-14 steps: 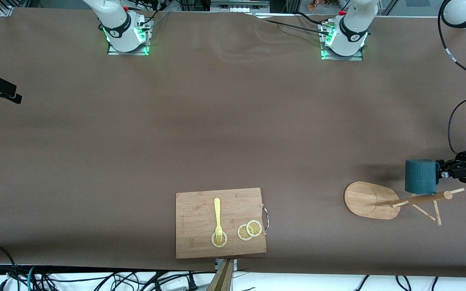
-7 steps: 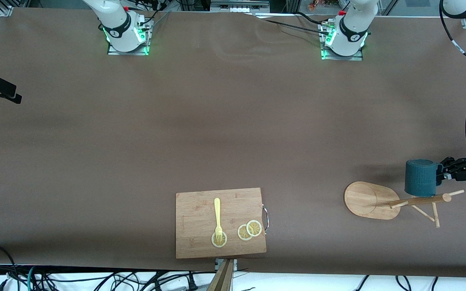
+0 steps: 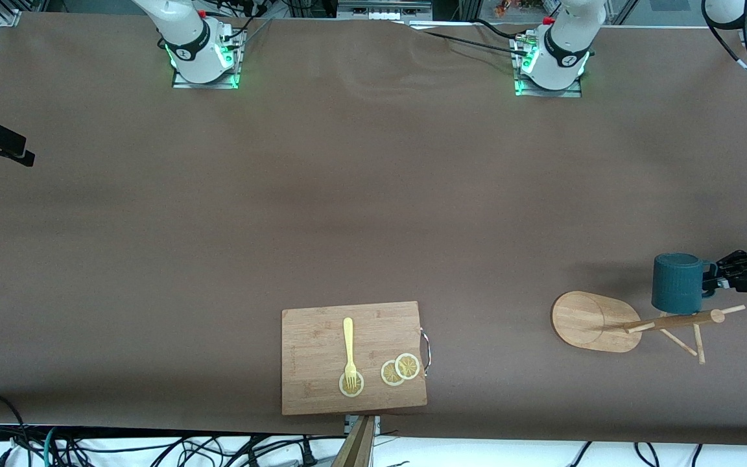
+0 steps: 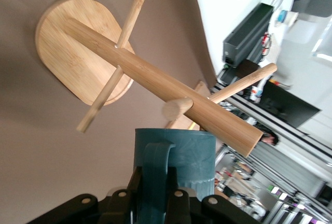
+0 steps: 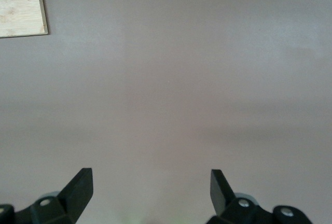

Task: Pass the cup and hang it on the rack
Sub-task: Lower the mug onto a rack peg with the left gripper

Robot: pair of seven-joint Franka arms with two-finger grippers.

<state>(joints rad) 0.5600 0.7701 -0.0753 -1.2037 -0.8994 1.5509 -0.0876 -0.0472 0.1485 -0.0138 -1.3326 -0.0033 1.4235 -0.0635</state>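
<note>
Cup in air by rack pole top, handle clamped in left gripper; hanging step in hand. Next: thread handle onto peg. Right gripper waits, jaws wide, empty, over bare table

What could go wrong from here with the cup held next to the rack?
1. The left gripper holds the cup only by its handle, so it may swivel or slip.
2. The cup is close to the rack and its pegs; a misaligned approach could knock the handle against a peg or tip the rack.
</note>
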